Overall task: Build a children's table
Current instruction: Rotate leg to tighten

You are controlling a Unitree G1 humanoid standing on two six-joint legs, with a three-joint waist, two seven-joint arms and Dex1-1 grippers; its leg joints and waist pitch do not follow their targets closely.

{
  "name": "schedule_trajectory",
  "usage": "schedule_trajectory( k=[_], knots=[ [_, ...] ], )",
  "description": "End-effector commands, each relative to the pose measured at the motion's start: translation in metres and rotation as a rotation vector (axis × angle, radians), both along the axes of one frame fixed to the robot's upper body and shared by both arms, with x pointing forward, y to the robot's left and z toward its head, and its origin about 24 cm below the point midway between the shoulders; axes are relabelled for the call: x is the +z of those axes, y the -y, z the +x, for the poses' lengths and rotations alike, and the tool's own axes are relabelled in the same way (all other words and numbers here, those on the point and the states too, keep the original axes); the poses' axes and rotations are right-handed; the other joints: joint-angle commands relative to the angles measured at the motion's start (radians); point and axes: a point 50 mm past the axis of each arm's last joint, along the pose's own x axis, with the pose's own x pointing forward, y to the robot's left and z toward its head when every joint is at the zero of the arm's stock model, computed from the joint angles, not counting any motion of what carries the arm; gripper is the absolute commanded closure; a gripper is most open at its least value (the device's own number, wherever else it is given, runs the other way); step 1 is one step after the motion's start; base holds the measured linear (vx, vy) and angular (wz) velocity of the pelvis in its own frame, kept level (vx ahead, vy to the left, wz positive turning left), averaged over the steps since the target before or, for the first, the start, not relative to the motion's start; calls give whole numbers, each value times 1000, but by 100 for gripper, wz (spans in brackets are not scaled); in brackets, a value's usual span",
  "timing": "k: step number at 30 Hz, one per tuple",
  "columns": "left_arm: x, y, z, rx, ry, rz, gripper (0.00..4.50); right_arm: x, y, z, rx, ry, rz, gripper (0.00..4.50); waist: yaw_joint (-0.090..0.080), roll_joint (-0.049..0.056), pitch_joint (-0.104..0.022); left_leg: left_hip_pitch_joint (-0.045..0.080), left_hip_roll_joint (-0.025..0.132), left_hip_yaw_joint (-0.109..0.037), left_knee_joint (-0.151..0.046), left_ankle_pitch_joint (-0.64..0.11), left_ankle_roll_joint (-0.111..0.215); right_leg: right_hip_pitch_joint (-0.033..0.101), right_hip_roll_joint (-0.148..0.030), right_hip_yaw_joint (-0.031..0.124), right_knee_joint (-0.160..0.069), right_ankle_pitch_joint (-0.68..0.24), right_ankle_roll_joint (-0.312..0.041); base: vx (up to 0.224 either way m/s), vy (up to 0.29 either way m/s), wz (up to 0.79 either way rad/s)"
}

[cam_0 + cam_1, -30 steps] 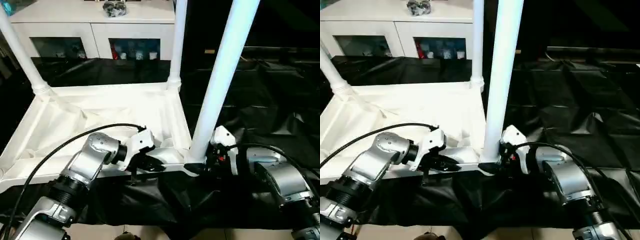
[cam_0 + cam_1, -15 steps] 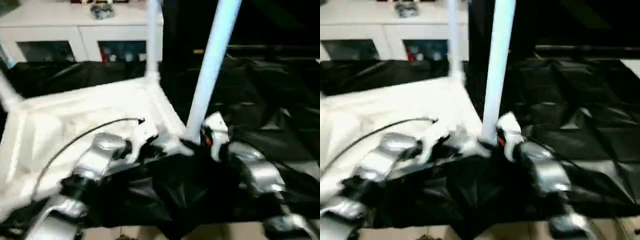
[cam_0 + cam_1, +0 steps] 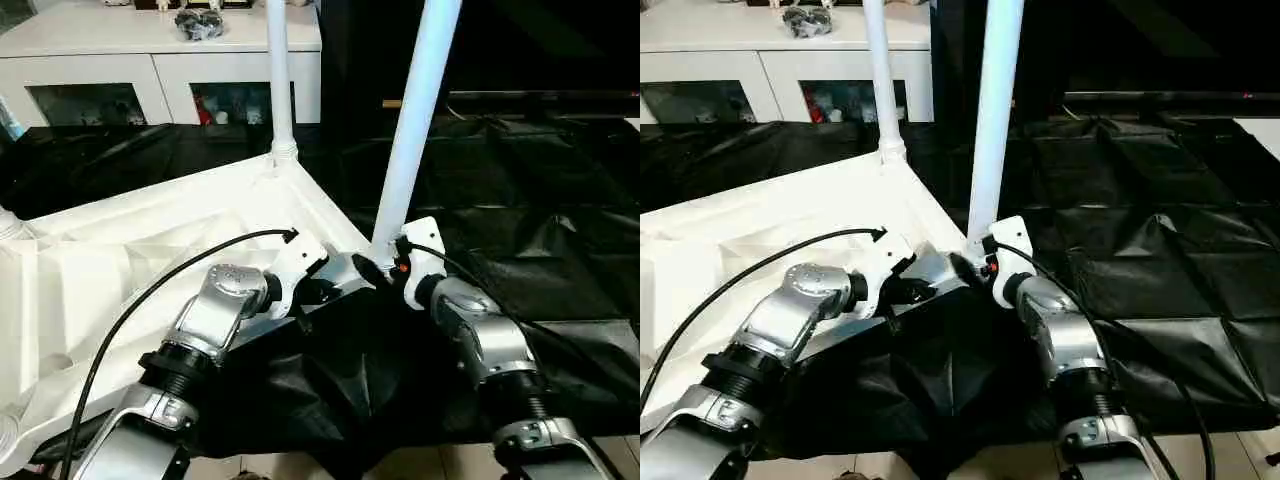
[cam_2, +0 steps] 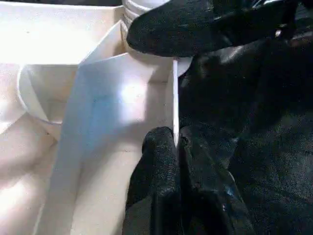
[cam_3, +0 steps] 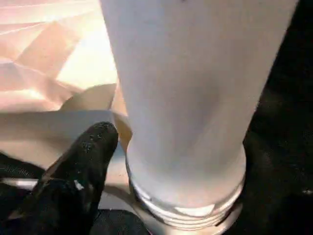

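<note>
Black crinkled sheeting (image 3: pixel 520 200) covers the surface ahead of me, creased into folds and hanging over the near edge. Behind it stands a white cabinet (image 3: pixel 160 45) with two glass doors (image 3: pixel 85 102), small colourful items dimly visible behind the panes. On the cabinet's top rests a dark, lumpy bundle (image 3: pixel 202 22), too blurred to identify.

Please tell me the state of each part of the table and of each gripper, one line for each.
tabletop: upside down, ribs facing up.
near leg: upright in the near corner socket.
far leg: upright in the far corner socket.
left gripper: shut on the tabletop's thin edge.
right gripper: at the near leg's base.
</note>
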Motion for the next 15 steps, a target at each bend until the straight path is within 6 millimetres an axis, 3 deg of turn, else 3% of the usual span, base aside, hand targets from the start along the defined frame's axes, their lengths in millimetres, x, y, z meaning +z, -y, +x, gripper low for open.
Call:
schedule_trajectory(
  k=[1,2,4,6,9,12,15],
  knots=[
    [22,25,-8,-192,66,-106,450,-6,-30,-19,277,-33,54,69,5,-2,-54,24,56,-37,-84,-362,-13,28,-56,37,-84,-293,-179,0,0,0],
    [21,21,-10,-220,57,-100,450,-2,-25,-24,355,-17,54,69,7,-9,-56,22,56,-35,-81,-331,2,32,-56,37,-79,-251,-191,0,0,0],
    [21,18,-11,-234,53,-93,450,-1,-22,-26,391,-10,51,69,13,-5,-58,20,57,-31,-77,-283,27,34,-56,37,-71,-188,-211,0,0,0],
    [20,10,-12,-254,43,-72,450,2,-13,-29,451,-11,35,69,17,-11,-60,22,58,-27,-72,-240,49,34,-55,36,-67,-146,-238,0,0,0],
    [20,5,-12,-263,40,-63,450,3,-8,-32,490,-20,34,69,26,-10,-59,21,59,-28,-71,-223,57,38,-55,34,-62,-145,-245,0,0,0],
    [20,-5,-16,-333,26,-59,450,7,2,-41,621,-67,34,69,30,-11,-55,24,62,-27,-74,-256,47,34,-55,34,-65,-189,-243,0,0,0],
    [22,-10,-20,-382,7,-63,450,8,8,-51,724,-115,31,69,44,-9,-54,26,65,-27,-76,-271,42,33,-55,35,-67,-221,-229,0,0,0]
  ],
)
